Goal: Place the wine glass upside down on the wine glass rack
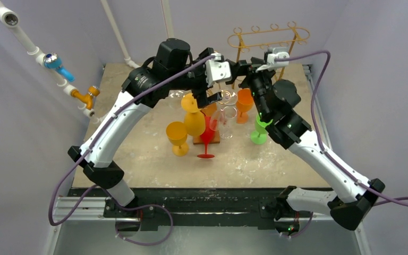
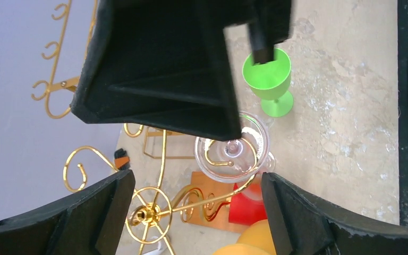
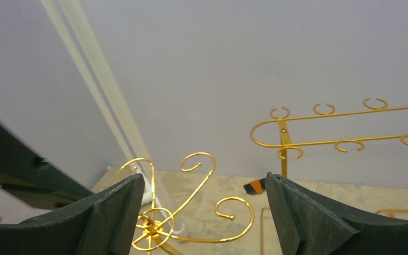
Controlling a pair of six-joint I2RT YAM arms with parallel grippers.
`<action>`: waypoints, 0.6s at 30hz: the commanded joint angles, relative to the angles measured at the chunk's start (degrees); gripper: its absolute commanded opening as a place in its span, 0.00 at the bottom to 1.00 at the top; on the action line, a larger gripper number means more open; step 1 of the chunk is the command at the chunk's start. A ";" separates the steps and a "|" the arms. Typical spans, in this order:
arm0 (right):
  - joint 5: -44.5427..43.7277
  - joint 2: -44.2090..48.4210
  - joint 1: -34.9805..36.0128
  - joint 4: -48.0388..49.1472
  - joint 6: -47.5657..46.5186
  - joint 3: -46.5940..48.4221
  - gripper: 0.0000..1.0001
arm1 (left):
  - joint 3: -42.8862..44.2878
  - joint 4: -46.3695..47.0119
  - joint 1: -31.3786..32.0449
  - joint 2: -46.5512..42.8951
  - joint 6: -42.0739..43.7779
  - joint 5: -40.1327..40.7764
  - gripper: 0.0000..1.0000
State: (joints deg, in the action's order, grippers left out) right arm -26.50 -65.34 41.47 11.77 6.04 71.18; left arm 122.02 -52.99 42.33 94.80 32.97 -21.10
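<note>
The task looks nearly done, perhaps done. In the left wrist view the clear glass (image 2: 232, 151) is at one arm of the rack (image 2: 146, 213). A gold hook curls round its stem and its round foot faces the camera, so I judge that it hangs bowl down. Whether the foot rests fully on the hook I cannot tell.

The left tool (image 2: 196, 176) hovers above the rack, fingers wide apart, holding nothing. The right tool (image 3: 204, 178) is near the top of the rack, also wide open and empty. What is left, I think, is only to draw both arms away from the rack without knocking the glass.

A red glass (image 2: 247, 204) stands near the foot of the rack, and a green glass (image 2: 267, 74) is farther from the rack on the desk (image 2: 350, 133).

No brand, label or writing can be read.
</note>
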 commanded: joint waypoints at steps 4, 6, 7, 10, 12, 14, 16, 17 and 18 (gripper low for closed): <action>8.98 -7.44 -8.89 -17.41 5.73 13.82 0.81 | 4.19 -2.76 0.14 -4.09 -5.25 9.48 0.95; 11.33 -8.66 -10.14 -19.90 6.16 15.91 0.70 | 4.34 -3.49 0.17 -4.97 -5.43 14.49 0.93; 12.18 -9.13 -10.61 -21.25 6.37 16.85 0.63 | 4.71 -4.12 0.09 -5.24 -5.57 17.03 0.91; 13.97 -10.11 -11.33 -23.51 5.92 18.59 0.49 | 4.87 -5.60 -0.21 -6.27 -6.31 23.77 0.84; 15.12 -10.76 -11.72 -24.35 6.06 19.00 0.37 | 4.26 -6.35 -1.50 -6.82 -6.99 25.29 0.81; 16.27 -11.59 -12.06 -25.24 6.32 19.44 0.28 | 3.88 -7.30 -2.99 -6.76 -7.43 25.84 0.78; 17.13 -12.41 -12.19 -25.89 6.43 19.74 0.27 | 4.48 -8.53 -4.69 -5.73 -7.82 26.14 0.75; 17.20 -12.77 -12.26 -26.18 6.51 19.78 0.27 | 5.21 -9.11 -6.15 -4.90 -8.23 25.94 0.73; 17.65 -13.21 -12.40 -26.44 6.69 19.79 0.27 | 6.25 -9.80 -7.51 -3.76 -8.64 25.30 0.71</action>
State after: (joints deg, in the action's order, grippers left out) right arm -12.08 -77.60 29.74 -12.53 11.97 88.33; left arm 124.90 -53.58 38.94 89.19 32.62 -11.57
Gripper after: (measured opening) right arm 0.273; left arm 0.745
